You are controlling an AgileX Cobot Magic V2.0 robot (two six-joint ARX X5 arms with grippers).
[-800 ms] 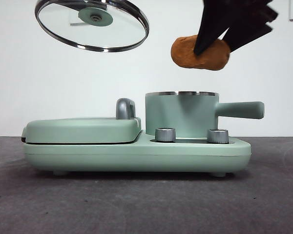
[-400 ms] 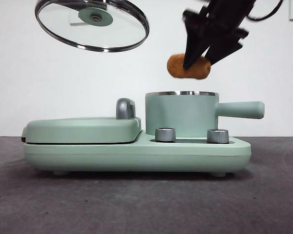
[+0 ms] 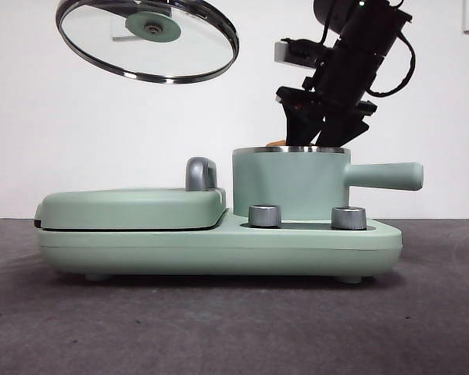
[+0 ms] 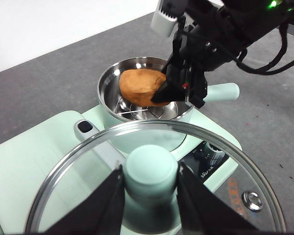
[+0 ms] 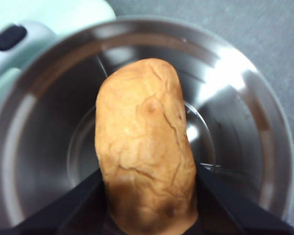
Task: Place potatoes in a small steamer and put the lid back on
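The mint-green small steamer [image 3: 289, 183] stands open on its base, its long handle [image 3: 387, 176] pointing right. My right gripper [image 3: 316, 129] reaches down into the steamer's mouth, shut on the orange-brown potato [image 5: 144, 147]. The potato [image 4: 139, 87] hangs just inside the steel rim [image 4: 108, 83], above the rack. In the front view only a sliver of it shows over the rim. High at the left, the glass lid [image 3: 147, 39] is held tilted in the air. My left gripper [image 4: 150, 170] is shut on the lid's mint-green knob.
The steamer sits on a mint-green cooker base [image 3: 219, 250] with two silver dials [image 3: 265, 216] at the front. Left of it lies the flat hinged griddle cover [image 3: 133, 207] with a silver handle [image 3: 201, 173]. Dark grey tabletop surrounds the cooker.
My right gripper has come down and slightly left with the potato, from well above the steamer into its mouth. The lid and left gripper have stayed still.
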